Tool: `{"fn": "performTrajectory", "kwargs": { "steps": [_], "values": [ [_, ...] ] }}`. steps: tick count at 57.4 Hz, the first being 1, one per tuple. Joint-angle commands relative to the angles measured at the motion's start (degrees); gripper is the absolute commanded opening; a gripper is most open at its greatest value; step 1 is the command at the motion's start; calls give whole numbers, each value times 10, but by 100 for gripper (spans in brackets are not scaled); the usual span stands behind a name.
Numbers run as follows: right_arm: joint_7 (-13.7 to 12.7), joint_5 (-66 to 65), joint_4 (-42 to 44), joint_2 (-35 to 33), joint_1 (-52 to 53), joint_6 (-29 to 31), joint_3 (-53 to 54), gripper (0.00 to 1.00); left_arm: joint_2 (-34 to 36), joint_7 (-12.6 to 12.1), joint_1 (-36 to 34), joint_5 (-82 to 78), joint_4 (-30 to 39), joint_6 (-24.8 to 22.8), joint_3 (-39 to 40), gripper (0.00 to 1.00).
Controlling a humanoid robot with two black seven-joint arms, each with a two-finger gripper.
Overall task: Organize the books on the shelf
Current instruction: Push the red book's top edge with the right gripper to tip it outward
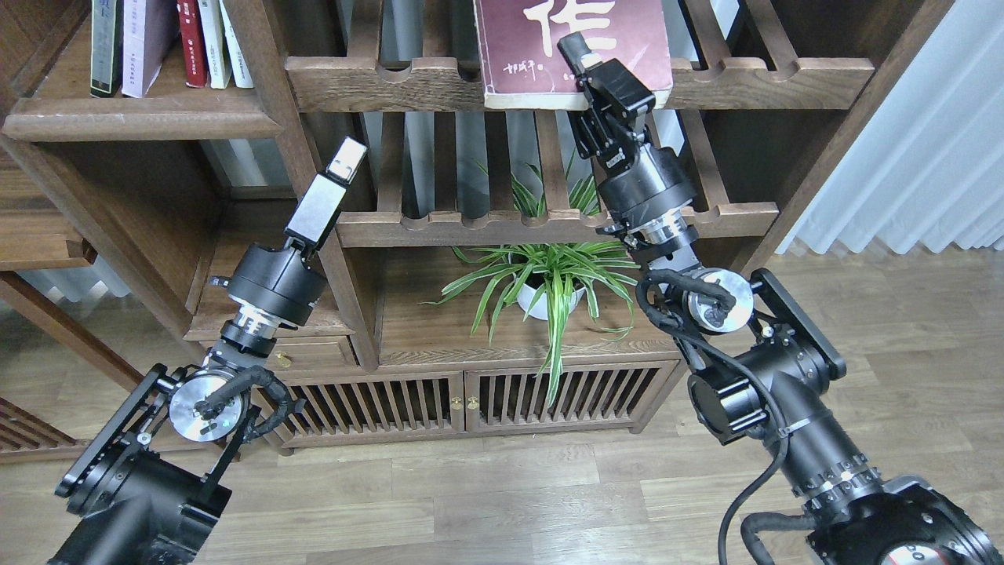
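A thick maroon book (541, 35) with large white characters hangs over the front rail of the upper slatted rack (376, 82), top centre. My right gripper (587, 71) is shut on its lower right corner, one finger on the cover. The dark plank shelf (141, 122) is at upper left. On it stand a grey-black book (104, 43), a pale lavender book (147, 39), a red one and two white ones, all upright. My left gripper (345, 161) points up beside the rack's post, below and right of that shelf, holding nothing; its fingers cannot be told apart.
A second slatted rack (502, 227) runs under the first. Below it a green plant in a white pot (541, 302) stands on a low cabinet with slatted doors (471, 400). A pale curtain (925, 118) hangs at right.
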State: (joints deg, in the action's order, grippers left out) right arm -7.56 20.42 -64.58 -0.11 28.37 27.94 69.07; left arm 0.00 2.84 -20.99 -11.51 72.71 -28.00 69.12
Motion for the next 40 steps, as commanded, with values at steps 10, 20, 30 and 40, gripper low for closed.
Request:
{"fn": "performTrajectory", "kwargs": {
  "steps": [10, 20, 30, 40],
  "values": [
    [-14, 6, -18, -2, -46, 1, -5, 4, 0, -10, -4, 38, 3, 0, 1, 98],
    [-14, 9, -66, -8, -86, 1, -1, 4, 0, -12, -7, 54, 11, 0, 1, 97],
    [-14, 29, -132, -25, -119, 1, -1, 4, 0, -56, -13, 119, 12, 0, -2, 96],
    [-15, 29, -164, -52, -153, 1, -2, 4, 0, -60, -12, 124, 14, 0, -2, 96]
  ]
}}
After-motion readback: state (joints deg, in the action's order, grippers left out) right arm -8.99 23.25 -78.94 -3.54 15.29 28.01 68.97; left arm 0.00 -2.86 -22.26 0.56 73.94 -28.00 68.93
